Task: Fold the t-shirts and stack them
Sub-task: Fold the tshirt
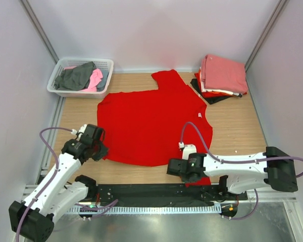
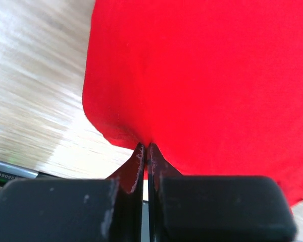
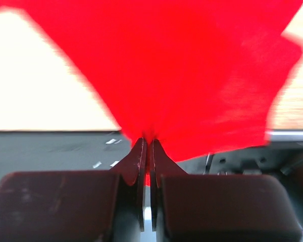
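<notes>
With the left claw [image 2: 145, 147] and the right claw [image 3: 147, 142] each pinched shut on the near edge of the bright red soft cloth t-shirt [image 1: 151, 123] spread flat ahead of them, both should probably lift level and together, keeping that edge taut.
</notes>
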`<state>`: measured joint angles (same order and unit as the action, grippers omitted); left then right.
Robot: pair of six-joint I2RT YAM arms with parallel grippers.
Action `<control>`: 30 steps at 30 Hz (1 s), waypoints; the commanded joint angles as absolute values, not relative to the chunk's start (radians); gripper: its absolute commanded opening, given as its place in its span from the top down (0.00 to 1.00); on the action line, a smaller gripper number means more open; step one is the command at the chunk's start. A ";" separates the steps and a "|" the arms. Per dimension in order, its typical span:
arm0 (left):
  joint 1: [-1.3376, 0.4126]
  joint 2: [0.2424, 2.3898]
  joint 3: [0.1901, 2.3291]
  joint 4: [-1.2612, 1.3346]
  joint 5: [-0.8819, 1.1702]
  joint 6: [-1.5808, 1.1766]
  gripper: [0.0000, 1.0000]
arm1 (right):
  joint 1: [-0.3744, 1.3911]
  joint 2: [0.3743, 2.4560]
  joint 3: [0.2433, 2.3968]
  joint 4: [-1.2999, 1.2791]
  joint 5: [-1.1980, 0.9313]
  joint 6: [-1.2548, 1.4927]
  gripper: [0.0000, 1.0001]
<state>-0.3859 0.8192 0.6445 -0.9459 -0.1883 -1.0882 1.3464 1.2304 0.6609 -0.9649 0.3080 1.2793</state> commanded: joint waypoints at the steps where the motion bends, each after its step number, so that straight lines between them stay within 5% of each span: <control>1: -0.390 0.834 0.745 -0.986 -0.169 -1.016 1.00 | 1.330 1.247 0.883 -1.109 0.423 1.204 0.99; 13: -0.371 1.095 0.940 -0.982 -0.114 -0.819 1.00 | 0.996 1.515 1.357 -1.187 0.595 0.652 0.99; 30: -0.215 1.406 1.152 -0.951 -0.143 -0.655 1.00 | 0.712 1.672 1.589 -1.028 0.520 0.301 0.99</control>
